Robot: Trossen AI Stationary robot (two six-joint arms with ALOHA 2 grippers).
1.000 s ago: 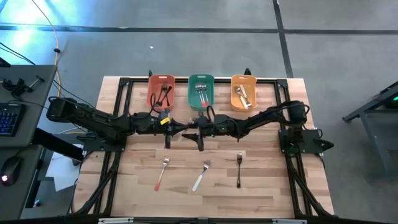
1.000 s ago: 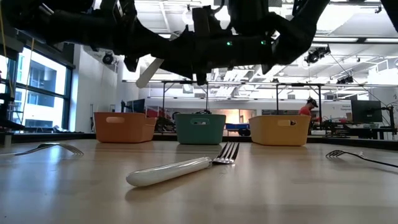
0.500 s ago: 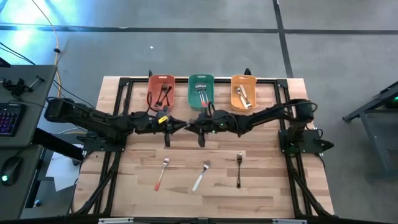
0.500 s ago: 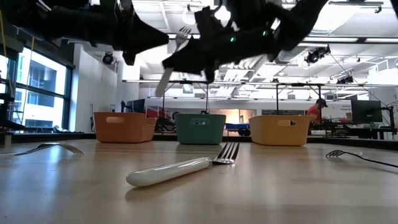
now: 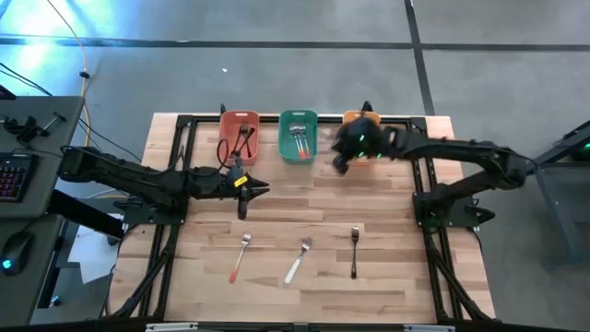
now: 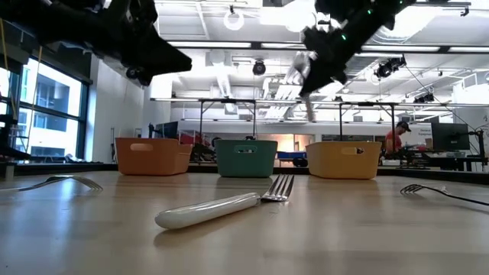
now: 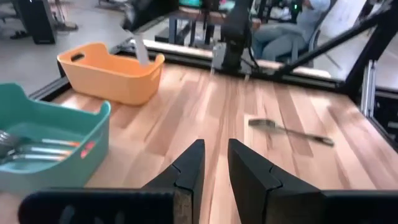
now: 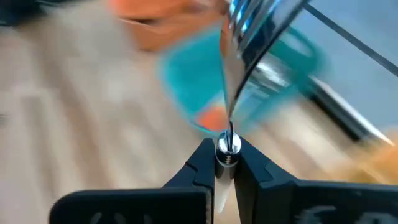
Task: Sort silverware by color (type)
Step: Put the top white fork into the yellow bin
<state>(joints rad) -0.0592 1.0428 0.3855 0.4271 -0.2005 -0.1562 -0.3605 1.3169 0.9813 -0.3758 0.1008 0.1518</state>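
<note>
Three pieces of silverware lie loose on the front half of the wooden table: a fork with a red-orange handle, a white-handled fork in the middle, and a black-handled fork on the right, each well apart from the next. One more white-handled piece is pinched between the fingers of the right gripper, its metal head pointing toward the wrist camera. That gripper hangs in the air over the back of the table, between the green bin and the orange bin, partly covering the orange one from above. From table height the held piece shows as a pale stick slanting down from the gripper, high above the bins. Several pieces already rest in the red bin and in the green bin; the orange bin's contents are hidden by the arm. The left gripper hovers just in front of the red bin, holding nothing, its two fingers standing a little apart. Beyond the table, a seated person shows in the room.
</note>
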